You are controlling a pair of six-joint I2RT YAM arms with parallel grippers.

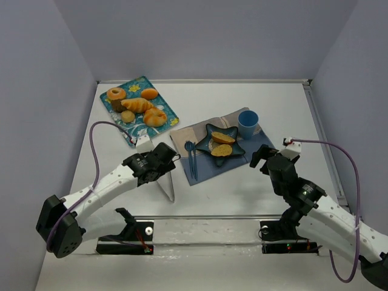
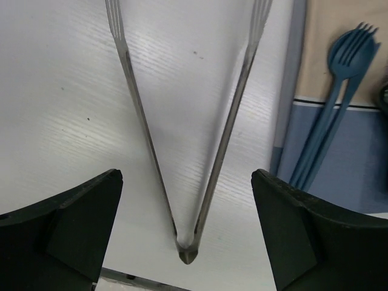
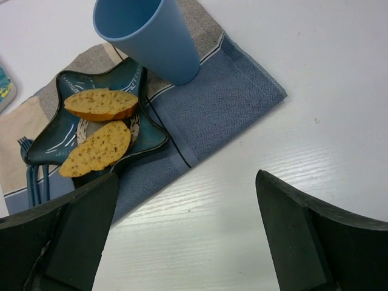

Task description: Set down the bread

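Two slices of bread [image 1: 222, 143] lie on a dark teal star-shaped plate [image 1: 210, 130]; the right wrist view shows the slices [image 3: 97, 124] on the plate [image 3: 145, 130]. More breads and pastries [image 1: 139, 106] sit on a patterned tray [image 1: 169, 110] at the back left. Metal tongs [image 1: 169, 185] lie on the table; in the left wrist view the tongs [image 2: 188, 200] lie between my fingers. My left gripper [image 1: 168, 159] is open above the tongs, not touching them. My right gripper [image 1: 259, 159] is open and empty, right of the plate.
A blue and beige cloth [image 1: 209, 167] lies under the plate. A blue cup [image 1: 248, 122] stands on the cloth's far right corner, also in the right wrist view [image 3: 148, 37]. A blue fork and spoon [image 1: 191, 159] lie on the cloth's left side. Walls enclose the table.
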